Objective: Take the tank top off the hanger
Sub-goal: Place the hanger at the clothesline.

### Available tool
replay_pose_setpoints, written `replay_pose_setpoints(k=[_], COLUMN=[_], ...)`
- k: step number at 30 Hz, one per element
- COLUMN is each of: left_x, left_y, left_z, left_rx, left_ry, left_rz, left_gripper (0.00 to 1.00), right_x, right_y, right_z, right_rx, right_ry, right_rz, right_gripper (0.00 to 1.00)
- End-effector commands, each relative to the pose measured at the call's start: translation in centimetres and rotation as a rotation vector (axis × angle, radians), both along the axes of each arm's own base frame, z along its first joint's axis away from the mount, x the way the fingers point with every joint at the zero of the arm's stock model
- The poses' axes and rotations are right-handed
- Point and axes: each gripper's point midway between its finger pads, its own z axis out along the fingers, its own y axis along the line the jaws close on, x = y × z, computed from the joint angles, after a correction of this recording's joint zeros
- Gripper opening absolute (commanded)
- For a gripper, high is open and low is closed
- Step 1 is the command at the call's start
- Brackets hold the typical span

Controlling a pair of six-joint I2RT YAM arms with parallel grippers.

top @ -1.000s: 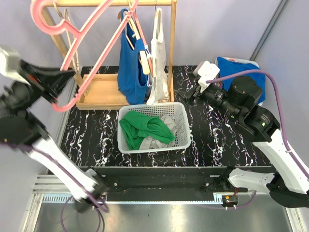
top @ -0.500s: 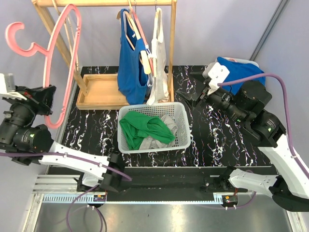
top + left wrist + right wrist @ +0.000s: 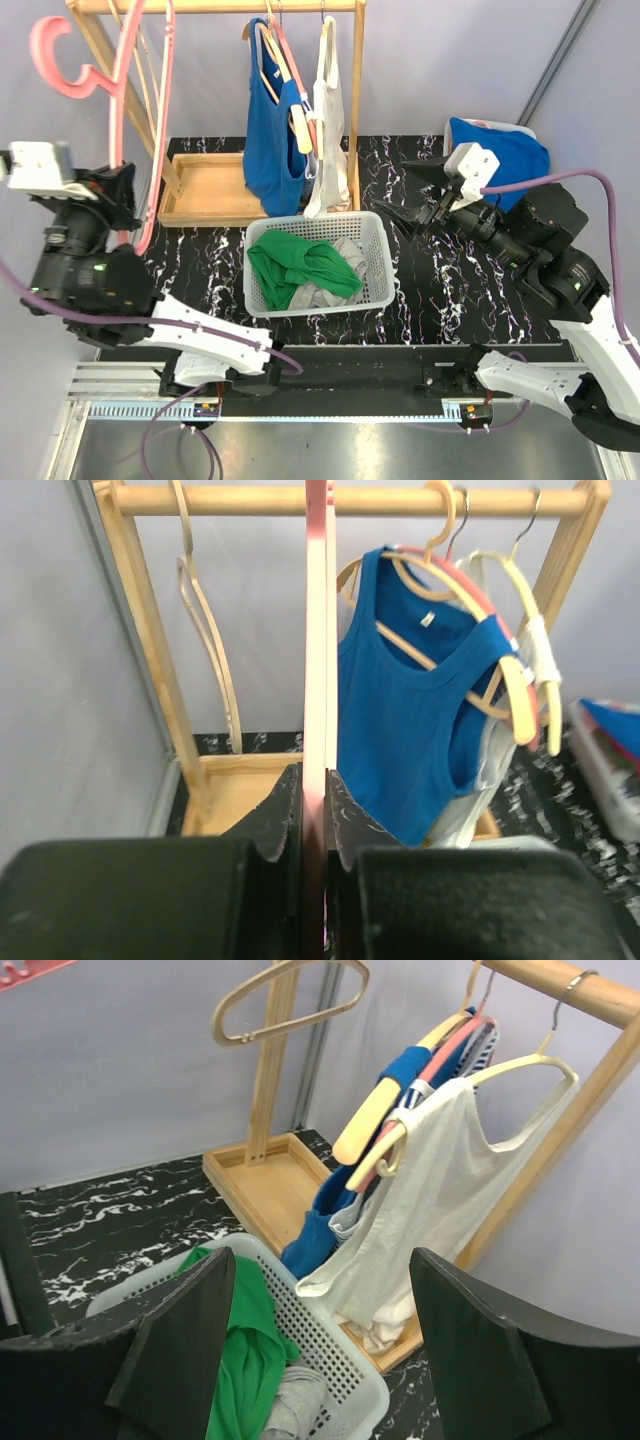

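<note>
My left gripper (image 3: 313,780) is shut on a bare pink hanger (image 3: 317,630), held upright at the far left beside the rack (image 3: 164,110). No garment hangs on it. A green tank top (image 3: 300,265) lies crumpled in the white basket (image 3: 375,260). A blue tank top (image 3: 270,150) and a white tank top (image 3: 328,130) hang on hangers from the wooden rail. My right gripper (image 3: 408,195) hovers open to the right of the basket with nothing between its fingers. In the right wrist view it (image 3: 320,1270) faces the white tank top (image 3: 420,1200).
The wooden rack (image 3: 355,100) stands at the back with a tray base (image 3: 205,190). An empty wooden hanger (image 3: 205,610) hangs at the rail's left end. A bin with blue cloth (image 3: 500,150) sits at the back right. Grey cloth (image 3: 300,1410) lies in the basket.
The left arm swung round and brought the pink hanger from a tilt across the rack to upright at the rack's left end. The right gripper drifted right, still open.
</note>
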Motion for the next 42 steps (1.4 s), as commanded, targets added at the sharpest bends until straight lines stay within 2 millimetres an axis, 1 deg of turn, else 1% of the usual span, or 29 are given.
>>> replay_pose_setpoints(k=[1, 4, 6, 7, 8, 9, 10, 11, 12, 14, 15, 16, 17, 18, 19, 21, 22, 24, 26, 28, 29, 30, 31, 32, 35, 38, 39, 41, 42], left_x=[0.5, 0.2, 0.2, 0.2, 0.2, 0.1, 0.0, -0.1, -0.3, -0.5, -0.6, -0.4, 0.1, 1.3, 3.9, 6.5, 6.4, 3.6, 2.8, 1.5, 0.4, -0.1, -0.3, -0.7, -3.0, -6.9, -7.6, -11.1, -11.5], left_y=[3.5, 2.5, 3.4, 3.7, 4.1, 4.1, 4.0, 3.7, 3.3, 3.4, 4.5, 3.2, 0.9, 1.2, -2.2, -1.9, -1.9, -1.4, -3.1, -3.4, -6.5, -6.9, -9.1, -14.1, -22.3, -22.6, -20.5, -19.6, -19.3], left_z=[2.1, 3.2, 3.7, 3.9, 4.1, 4.4, 4.5, 4.7, 5.1, 5.7, 6.1, 6.9, 7.3, 7.2, 6.0, 6.2, 6.6, 10.2, 12.4, 14.3, 15.1, 16.0, 16.1, 15.7, 14.4, 17.3, 19.0, 20.0, 20.3], left_rx=[-0.141, -0.111, -0.177, -0.192, -0.21, -0.211, -0.203, -0.187, -0.164, -0.168, -0.177, -0.072, -0.129, -0.055, -0.034, -0.044, -0.078, -0.2, -0.155, -0.158, -0.155, -0.204, -0.134, -0.043, 0.055, -0.194, -0.37, -0.388, -0.413], left_ry=[-0.113, -0.205, -0.253, -0.269, -0.28, -0.3, -0.31, -0.321, -0.345, -0.371, -0.388, -0.403, -0.411, -0.395, -0.328, -0.317, -0.322, -0.426, -0.41, -0.416, -0.408, -0.421, -0.421, -0.406, -0.433, -0.493, -0.502, -0.553, -0.55], left_rz=[0.051, 0.087, 0.104, 0.104, 0.108, 0.116, 0.12, 0.128, 0.154, 0.205, 0.272, 0.259, 0.212, 0.327, 0.283, 0.285, 0.249, 0.181, 0.09, 0.047, -0.077, -0.092, -0.118, -0.178, -0.295, -0.459, -0.436, -0.556, -0.549], left_gripper=[0.0, 0.0, 0.0, 0.0, 0.0, 0.0, 0.0, 0.0, 0.0, 0.0, 0.0, 0.0, 0.0, 0.0, 0.0, 0.0, 0.0, 0.0, 0.0, 0.0, 0.0, 0.0, 0.0, 0.0, 0.0, 0.0, 0.0, 0.0, 0.0], right_x=[-0.8, -0.4, -0.4, -0.7, -1.0, -0.9, -1.6, -1.9, -1.5, -1.6, -0.9, -0.8, -0.8, -0.1, 0.0, -0.3, -0.3, 0.0, 0.1, 0.6, 0.8, 1.0, 1.2, 1.3, 1.1, 0.9, 1.1, 1.0, 1.0], right_y=[1.9, 2.7, 3.6, 4.8, 5.7, 7.0, 8.9, 9.5, 10.9, 11.6, 11.6, 11.0, 10.6, 9.5, 8.8, 7.2, 6.7, 5.5, 4.4, 4.7, 5.0, 5.3, 5.5, 6.1, 5.1, 2.6, 2.2, 1.7, 1.7], right_z=[0.1, -1.3, -0.7, -1.8, -0.4, -1.0, -2.0, -0.4, -1.1, 0.6, 0.9, 2.4, 3.0, 3.6, 4.3, 5.2, 5.5, 4.8, 4.6, 3.4, 3.4, 3.1, 3.2, 3.1, 4.3, 4.7, 4.4, 4.1, 4.0], right_rx=[0.043, 0.054, 0.112, 0.15, 0.228, 0.258, 0.298, 0.363, 0.353, 0.387, 0.399, 0.424, 0.439, 0.459, 0.459, 0.467, 0.462, 0.431, 0.429, 0.417, 0.421, 0.415, 0.416, 0.409, 0.441, 0.471, 0.458, 0.442, 0.437], right_ry=[0.031, 0.069, 0.067, 0.146, 0.123, 0.161, 0.188, 0.122, 0.12, 0.064, 0.061, 0.036, 0.032, 0.027, 0.0, -0.029, -0.041, -0.028, -0.051, -0.064, -0.07, -0.072, -0.078, -0.081, -0.106, -0.14, -0.147, -0.14, -0.141], right_rz=[0.103, 0.111, 0.146, 0.193, 0.234, 0.264, 0.297, 0.311, 0.295, 0.228, 0.18, 0.157, 0.137, 0.079, 0.057, 0.026, 0.011, -0.04, -0.071, -0.089, -0.093, -0.098, -0.099, -0.093, -0.106, -0.162, -0.189, -0.196, -0.199], right_gripper=[0.78, 0.77, 0.77, 0.8, 0.88, 1.0, 1.0, 1.0, 1.0, 1.0, 1.0, 1.0, 1.0, 1.0, 1.0, 1.0, 1.0, 1.0, 1.0, 1.0, 1.0, 1.0, 1.0, 1.0, 1.0, 1.0, 1.0, 1.0, 1.0])
